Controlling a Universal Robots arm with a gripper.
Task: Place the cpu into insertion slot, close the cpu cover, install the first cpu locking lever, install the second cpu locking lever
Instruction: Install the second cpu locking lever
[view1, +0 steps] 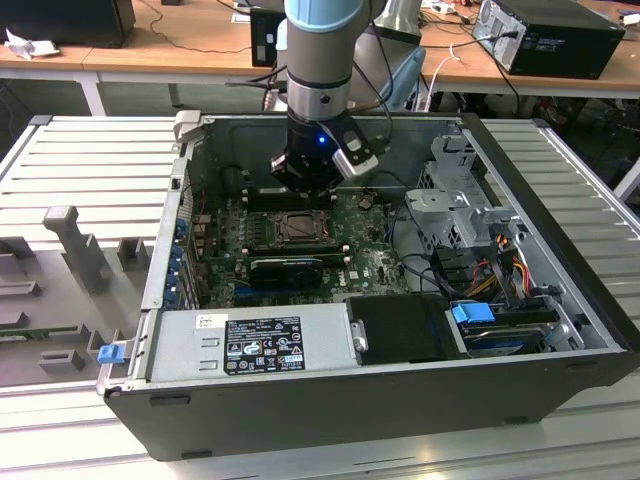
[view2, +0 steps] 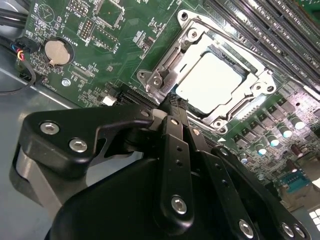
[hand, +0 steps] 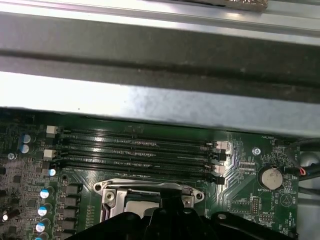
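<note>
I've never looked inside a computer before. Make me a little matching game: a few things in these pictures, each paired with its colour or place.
Things:
1. cpu
2. cpu cover
3. coin battery
4. memory slots

Descriptions:
A. round and silver, on the green board
B. long, narrow and black, side by side
C. pale metal square seated in the socket
D. silver frame around the chip

Pairs: 1-C, 2-D, 3-A, 4-B

We count one cpu (view2: 212, 82) seated under one cpu cover (view2: 250, 102), which lies flat over one insertion slot (view2: 197, 116). Beside that slot we count four long memory slots (hand: 135, 147), one round coin battery (view2: 56, 51), and one row of five silver-topped capacitors (hand: 44, 195). One gripper (view2: 175, 102) hangs above that slot.
</note>
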